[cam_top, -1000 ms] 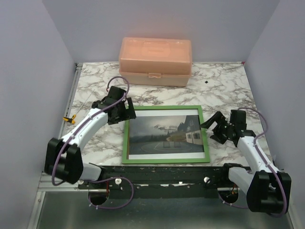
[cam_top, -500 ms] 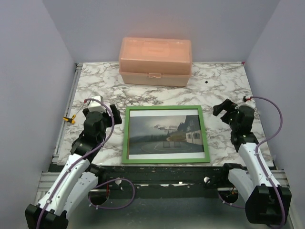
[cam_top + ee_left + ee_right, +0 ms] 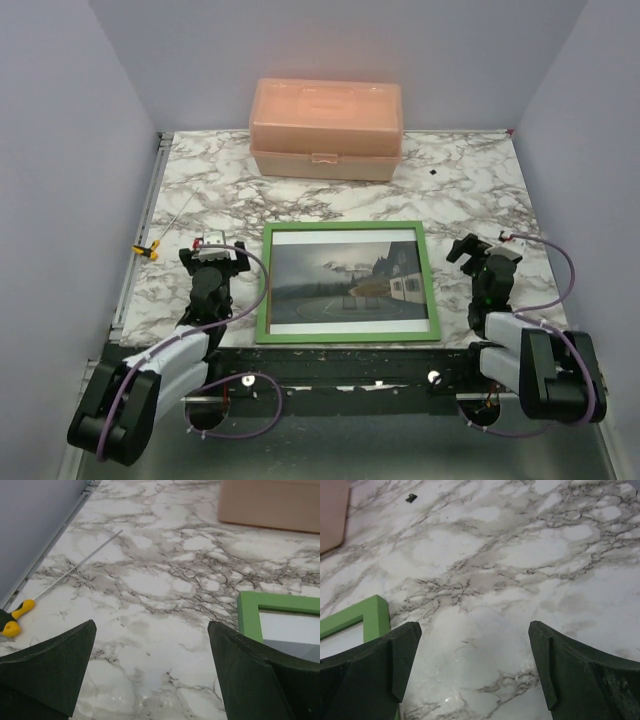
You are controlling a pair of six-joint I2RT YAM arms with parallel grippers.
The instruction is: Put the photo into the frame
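The green frame (image 3: 347,283) lies flat at the table's near middle with the photo (image 3: 345,279), a grey landscape with a road and white house, lying inside it face up. My left gripper (image 3: 213,252) is open and empty just left of the frame, above the table; the frame's corner (image 3: 272,611) shows in the left wrist view. My right gripper (image 3: 474,248) is open and empty just right of the frame, whose corner (image 3: 367,615) shows in the right wrist view.
A peach plastic box (image 3: 327,129) stands shut at the back of the table. A thin tool with a yellow handle (image 3: 148,250) lies by the left edge, also in the left wrist view (image 3: 17,615). A small black bit (image 3: 432,172) lies at the back right.
Both arms have moved sideways away from the frame. The frame and photo have not moved.
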